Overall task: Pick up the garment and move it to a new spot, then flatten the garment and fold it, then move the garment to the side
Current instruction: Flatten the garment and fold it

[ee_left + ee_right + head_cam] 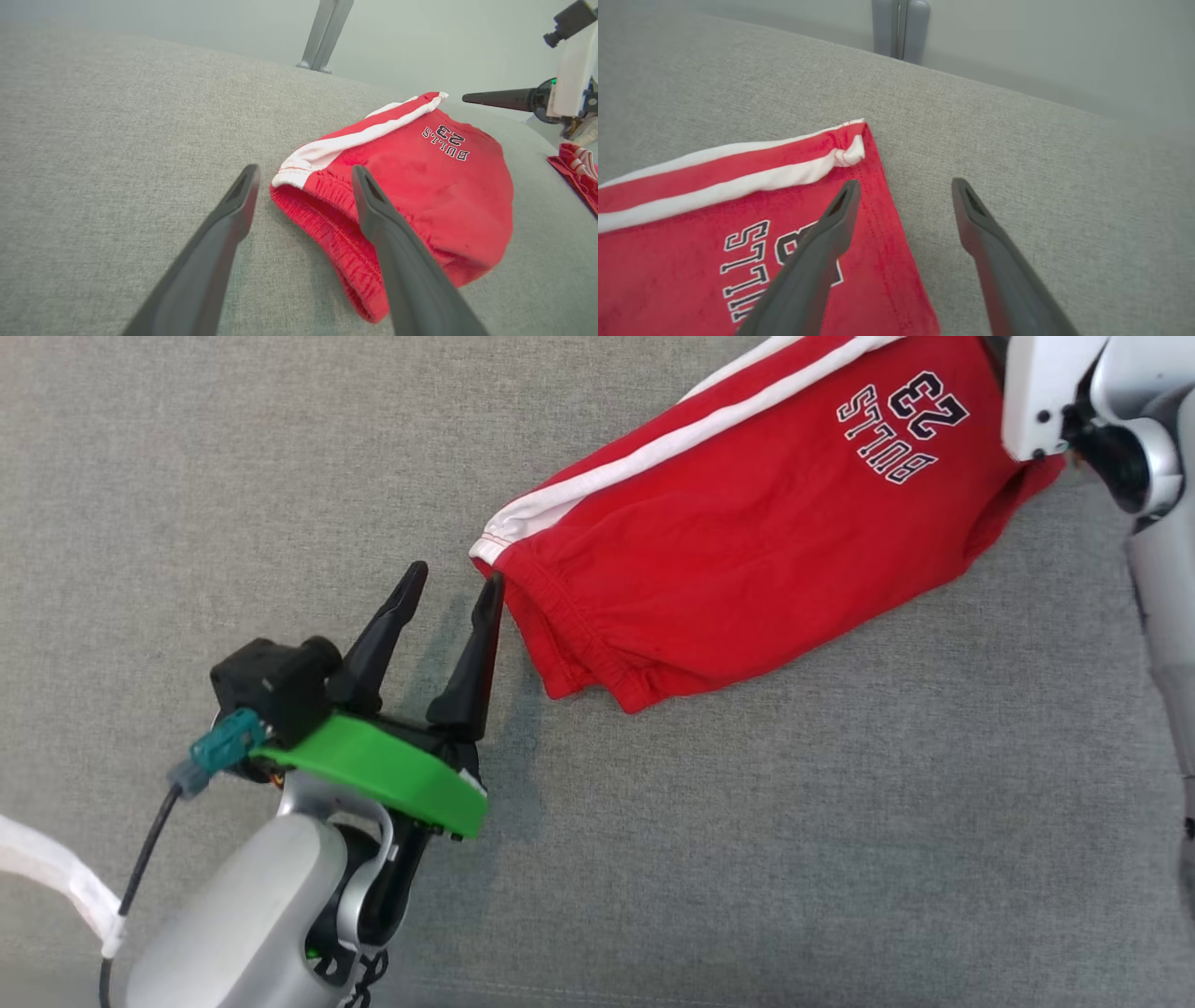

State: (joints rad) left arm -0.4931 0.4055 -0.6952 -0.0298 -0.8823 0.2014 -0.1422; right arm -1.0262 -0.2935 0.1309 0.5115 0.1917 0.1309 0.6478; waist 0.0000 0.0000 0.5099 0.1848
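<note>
Head view: the red shorts (747, 541) lie limp on the grey surface (280, 448), up toward the right. They look like light, soft jersey that will sag, and the left tool (456, 575) gapes wide and empty, one finger just beside the waistband corner. Left wrist view: the ribbed elastic waistband (327, 224) looks the firmest place to pinch, with "BULLS 23" (446, 142) printed upside down beyond. Right wrist view: the right tool (906, 183) is spread wide, holding nothing, one finger over the leg hem (887, 224).

Bright, even, diffuse light, soft shadow beside the left hand (455, 574), wrist views bowed at edges, backgrounds hazy
</note>
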